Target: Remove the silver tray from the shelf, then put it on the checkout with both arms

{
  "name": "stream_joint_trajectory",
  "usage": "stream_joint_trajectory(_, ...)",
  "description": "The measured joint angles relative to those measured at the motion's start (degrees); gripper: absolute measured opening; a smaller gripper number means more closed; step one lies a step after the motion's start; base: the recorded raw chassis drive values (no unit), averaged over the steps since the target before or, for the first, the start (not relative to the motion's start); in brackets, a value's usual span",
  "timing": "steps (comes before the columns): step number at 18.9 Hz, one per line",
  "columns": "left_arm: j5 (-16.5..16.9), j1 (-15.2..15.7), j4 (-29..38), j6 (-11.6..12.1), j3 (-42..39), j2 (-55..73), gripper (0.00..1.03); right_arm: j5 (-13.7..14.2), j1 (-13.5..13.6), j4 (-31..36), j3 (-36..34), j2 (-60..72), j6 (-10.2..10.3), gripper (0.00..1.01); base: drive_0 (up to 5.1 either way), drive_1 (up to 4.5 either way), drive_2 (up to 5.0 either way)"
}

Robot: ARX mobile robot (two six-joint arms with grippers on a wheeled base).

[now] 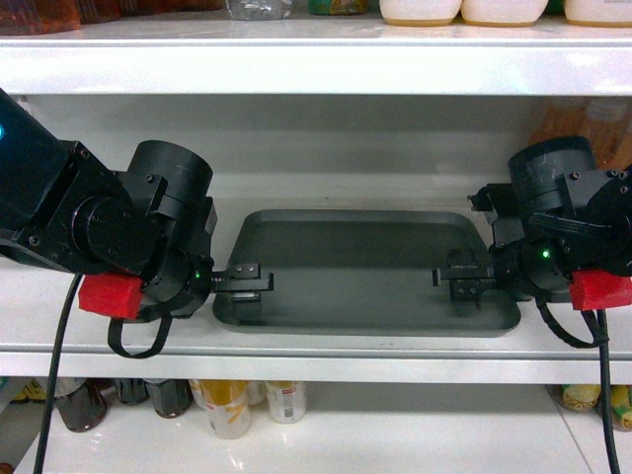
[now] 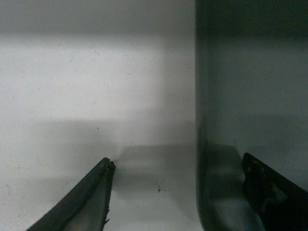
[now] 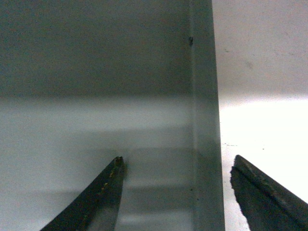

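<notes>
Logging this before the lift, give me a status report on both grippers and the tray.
Left gripper open, straddling silver tray left rim. Right gripper open, straddling right rim. Tray flat on shelf. Nothing blocking.

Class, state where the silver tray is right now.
In the head view the silver tray lies flat at the centre of the shelf, between the left gripper and right gripper, whose open fingers straddle its side rims.

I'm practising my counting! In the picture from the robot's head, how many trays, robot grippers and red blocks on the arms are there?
silver tray: 1
grippers: 2, the left gripper and the right gripper
red blocks on the arms: 2
Total: 5
</notes>
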Motion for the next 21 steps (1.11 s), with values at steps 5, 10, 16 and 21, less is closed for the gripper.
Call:
stream_joint_trajectory(5,1.5,0.3,-2.8,-2.4,1.2,0.4,0.46,0.9,0.0,-2.3,0.5,0.0,0.0,0.35,0.0,0.00,0.0)
stream_joint_trajectory(10,2.3,0.2,-4.3,-4.5,1.1,0.4,0.14,0.8,-0.1,-1.4,-0.8,-0.3,0.5,0.06,0.0,0.00,0.0)
stream_joint_trajectory(16,3.0,0.0,-1.1,-4.9,-2.6,-1.2,0.03,-0.1,-0.1,5.2,-5.7,-1.5,1.0,0.04,0.0,0.00,0.0)
stream_joint_trajectory(21,0.5,-1.4,4.5,-6.0,-11.7,-6.5,0.03,0.2,0.4,9.9,-14.2,-5.9,1.2,0.04,0.0,0.00,0.0)
